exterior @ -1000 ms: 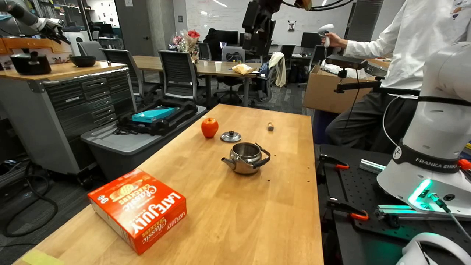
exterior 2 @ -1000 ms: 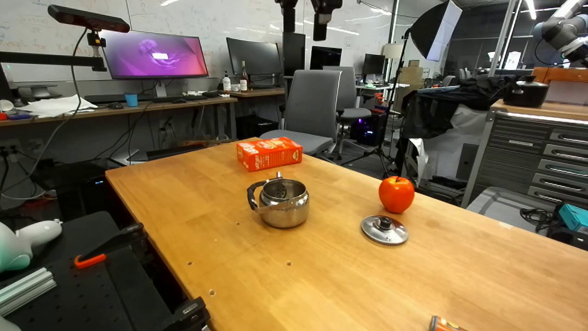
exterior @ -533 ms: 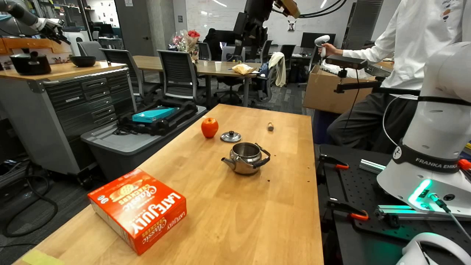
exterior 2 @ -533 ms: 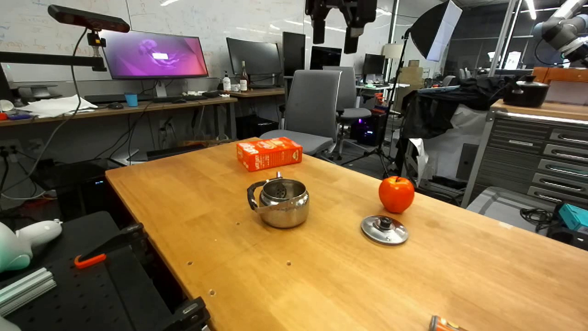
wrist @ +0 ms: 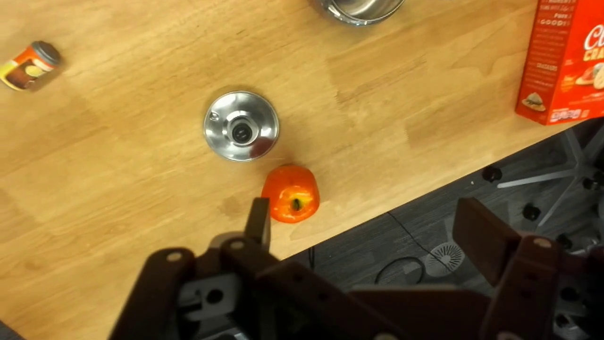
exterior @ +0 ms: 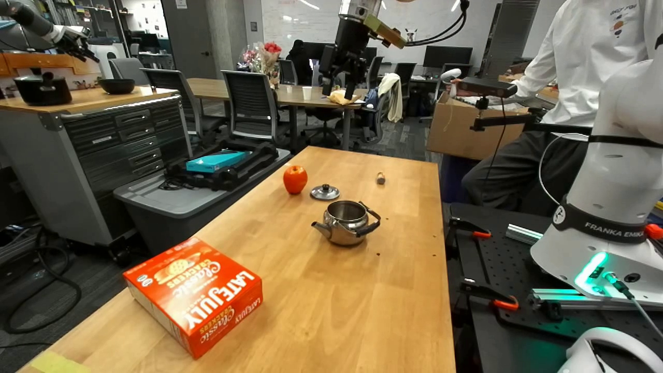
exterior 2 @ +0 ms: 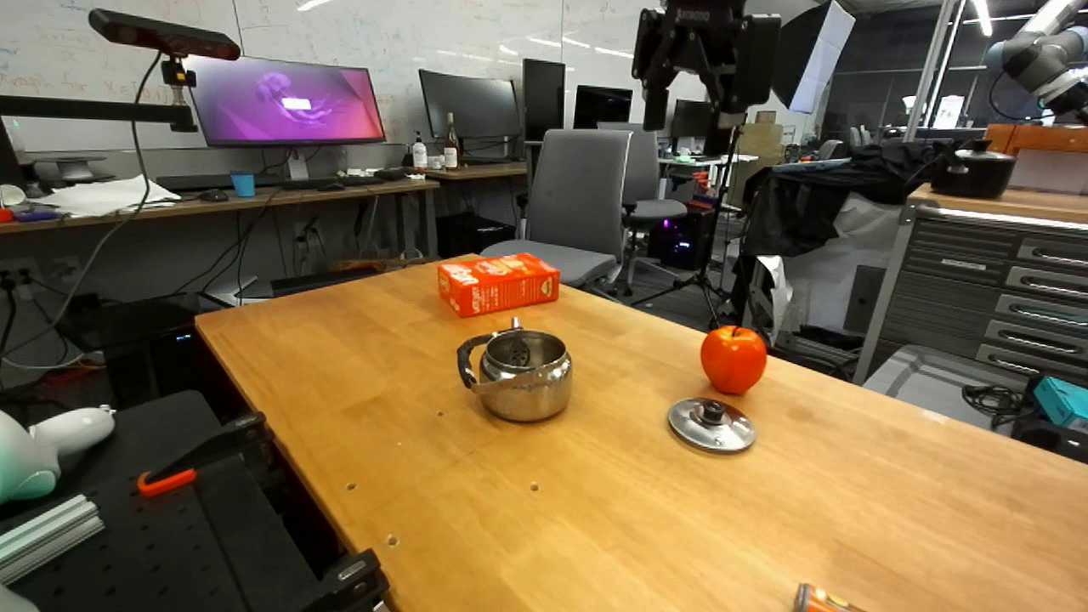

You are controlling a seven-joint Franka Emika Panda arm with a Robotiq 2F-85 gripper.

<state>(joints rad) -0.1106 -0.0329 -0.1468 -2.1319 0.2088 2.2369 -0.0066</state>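
Hanging high, the pincer (wrist: 363,208) holds nothing, jaws spread wide. Nearest, by the long edge of the surface (exterior: 393,311) opposite the robot base (exterior: 575,243), stands a red apple (wrist: 290,189), likely firm, slippery, best gripped round its middle. A lid (wrist: 241,126) lies just inward; room runs along the edge toward the cracker box (exterior: 194,290).

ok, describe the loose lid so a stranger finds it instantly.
In an exterior view, start at the wooden table, then go right from the open steel kettle toward the red apple. The lid lies just in front of that apple. Unlike its neighbours, it's a flat, shiny metal disc with a black knob on top.
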